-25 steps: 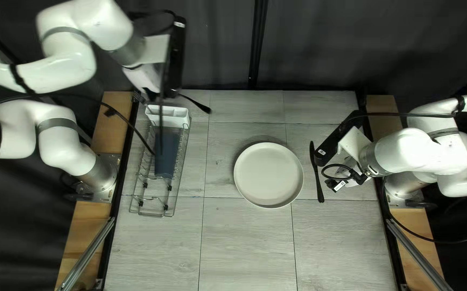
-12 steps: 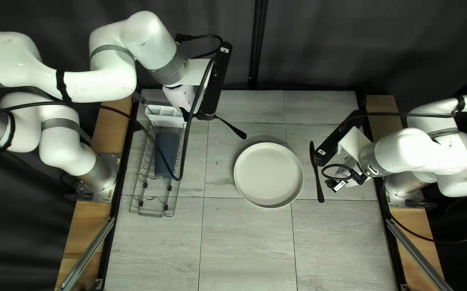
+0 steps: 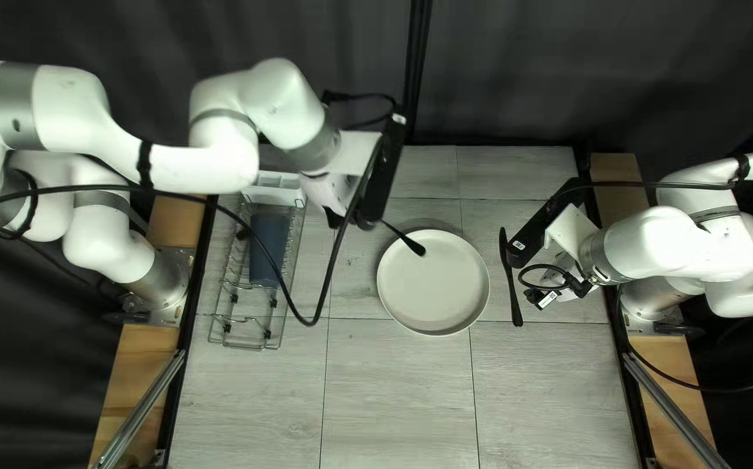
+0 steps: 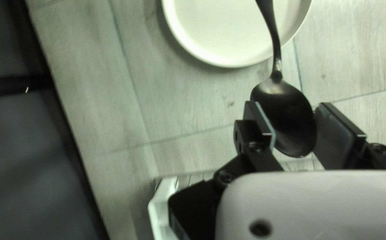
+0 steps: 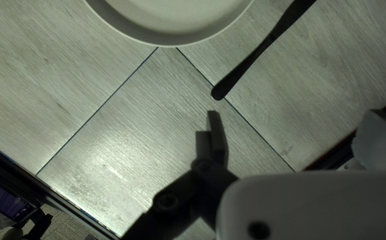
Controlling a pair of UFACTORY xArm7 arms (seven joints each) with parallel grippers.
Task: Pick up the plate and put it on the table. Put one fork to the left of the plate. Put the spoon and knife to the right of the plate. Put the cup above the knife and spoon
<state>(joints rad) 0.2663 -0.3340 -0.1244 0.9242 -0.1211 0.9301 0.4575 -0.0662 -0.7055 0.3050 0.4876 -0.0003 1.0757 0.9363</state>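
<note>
Left wrist view showed a black spoon (image 4: 291, 118) clasped, its handle reaching over the plate (image 3: 433, 282)

Raised above the table (image 3: 398, 399), the left gripper (image 3: 335, 218) had the spoon by its bowl, one finger against each side. The handle pointed away from the gripper, and in the top left view its dark end appeared over the plate's upper left part. Whether it touched the plate could not be told.

The pale round plate lay flat near the middle of the table. To its right in the top left view, the black knife (image 3: 512, 287) lay lengthwise, apart from the rim, with its upper end just beside the dark housing on the right arm.

Over the table's right part, the right gripper (image 3: 560, 260) stood wide and held nothing. Its own wrist view showed one finger clearly, near the closer end of the knife but apart from it, with the plate farther ahead.

At the left of the top left view stood a wire rack (image 3: 242, 348). A white holder (image 3: 276, 181) sat at its far end, and a blue-grey item (image 3: 269, 247) was inside, partly crossed by the black cable (image 3: 308, 323) looping down from the left arm. Past the table's edge, the right wrist view caught part of a screen (image 5: 1, 193).
</note>
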